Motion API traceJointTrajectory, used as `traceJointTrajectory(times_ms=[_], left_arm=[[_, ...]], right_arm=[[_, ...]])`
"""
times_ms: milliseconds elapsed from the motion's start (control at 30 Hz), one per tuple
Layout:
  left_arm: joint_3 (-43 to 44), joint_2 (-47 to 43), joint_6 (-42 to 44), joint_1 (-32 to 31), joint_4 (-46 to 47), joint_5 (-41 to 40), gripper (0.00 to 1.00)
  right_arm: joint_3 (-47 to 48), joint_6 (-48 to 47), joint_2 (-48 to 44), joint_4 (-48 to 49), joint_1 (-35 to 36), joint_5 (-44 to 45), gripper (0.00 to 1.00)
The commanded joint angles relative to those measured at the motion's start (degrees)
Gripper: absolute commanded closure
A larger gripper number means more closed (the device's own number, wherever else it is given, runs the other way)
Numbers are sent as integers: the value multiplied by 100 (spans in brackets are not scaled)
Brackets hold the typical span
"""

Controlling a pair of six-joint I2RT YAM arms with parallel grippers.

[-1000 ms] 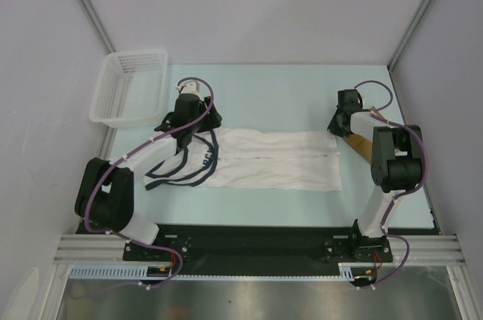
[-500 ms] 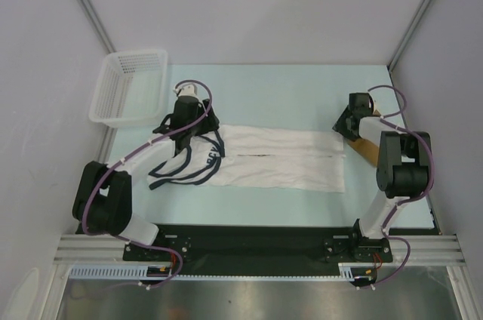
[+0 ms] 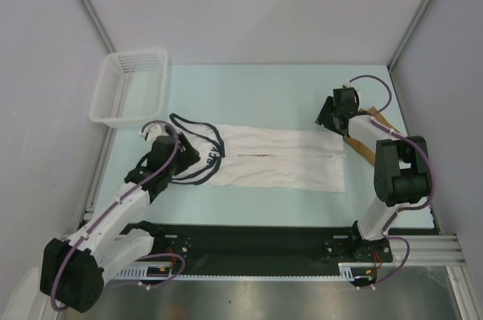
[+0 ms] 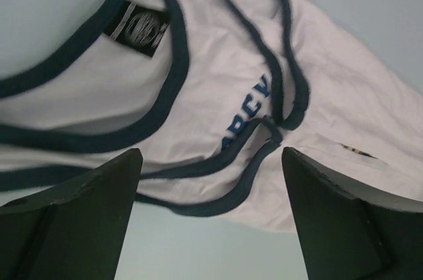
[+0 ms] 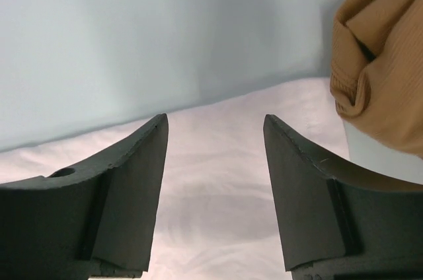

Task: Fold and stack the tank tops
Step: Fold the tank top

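The white tank top (image 3: 279,160) lies folded into a long band across the middle of the table, its navy-trimmed straps (image 3: 189,125) spread at the left end. In the left wrist view the white tank top (image 4: 218,75) shows its navy trim, a black neck label and blue print letters. My left gripper (image 3: 187,163) (image 4: 211,154) hangs open over the strap end, holding nothing. The tan-brown tank top (image 3: 364,141) (image 5: 380,82) is bunched at the right, partly hidden by the right arm. My right gripper (image 3: 324,124) (image 5: 215,118) stands open above the white top's right end (image 5: 218,194).
A white lattice basket (image 3: 128,86) stands at the far left corner of the pale blue-green table (image 3: 256,86). Grey walls with metal posts close in the left, back and right sides. The arm bases sit on the black rail at the near edge (image 3: 249,241).
The right gripper opened, let go of the white top's right end and lifted off. The left arm drew back toward the near left, its jaws widened, and the straps now lie spread out.
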Motion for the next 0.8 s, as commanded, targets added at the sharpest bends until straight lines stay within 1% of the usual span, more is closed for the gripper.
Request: traceJointTrajectory(times_ms=[0,33,100,233,333,367,400,433,467,533,600,667,700,767], left_arm=[[-629,-672,-1307,25,-962,-244,8],[-762,-832,-1570,25,-990,-192,9],[-1086,-1200,-1721,25,-1060,-174,10],[-1422,-1536,-2090,34,-1307,-498,9],[-1642,-1546,-2170,34,-921,-543,5],[-1677,-1493,-2214,25,-790,-448,4],[-1729,-1310,-2232,25,-484,-403,4],[-1739,-1186,-2310,34,-350,-368,4],[-1747,-1054,-2328,34,-218,-324,4],[-1756,-624,-2346,34,186,-271,4],[-1774,-168,-2355,43,624,-175,4],[-1739,158,-2390,51,871,-157,4],[-1687,499,-2399,69,1125,-139,5],[-1572,1027,-2408,139,1320,-43,5]], right_arm=[[505,-46,271,-4,24,-113,36],[584,-55,342,-109,68,-88,36],[804,-64,457,-241,165,26,36],[892,-28,624,-409,227,395,36],[1015,-37,755,-452,218,763,34],[1146,-124,965,-531,218,843,34],[1287,-151,1089,-627,218,905,35],[1662,-186,1220,-889,218,958,34],[1840,-221,1518,-1031,218,985,35],[2209,-230,1748,-1304,209,1003,35],[2359,-222,2002,-1454,209,959,36],[2413,-213,2118,-1621,218,950,36],[2413,-187,2188,-1682,201,1002,37],[2378,-143,2232,-1858,200,1029,37]])
